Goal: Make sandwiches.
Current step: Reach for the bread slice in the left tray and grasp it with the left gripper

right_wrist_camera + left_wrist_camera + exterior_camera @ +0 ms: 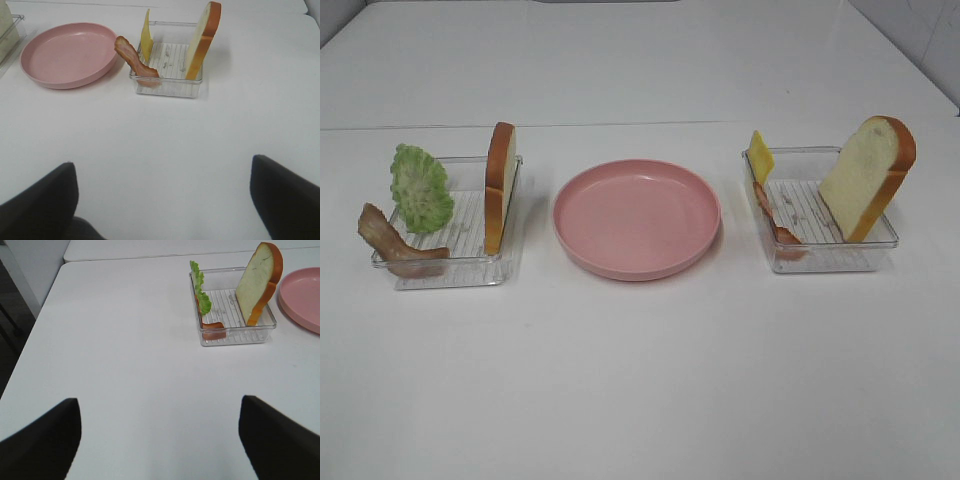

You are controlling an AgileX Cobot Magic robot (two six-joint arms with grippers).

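White tabletop (640,380) w/ seam (640,124) toward back, soft even light, pale wall (30,265) beside

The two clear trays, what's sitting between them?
Only the pink plate, with nothing on it, resting on the white table. The exterior high view shows this most plainly.
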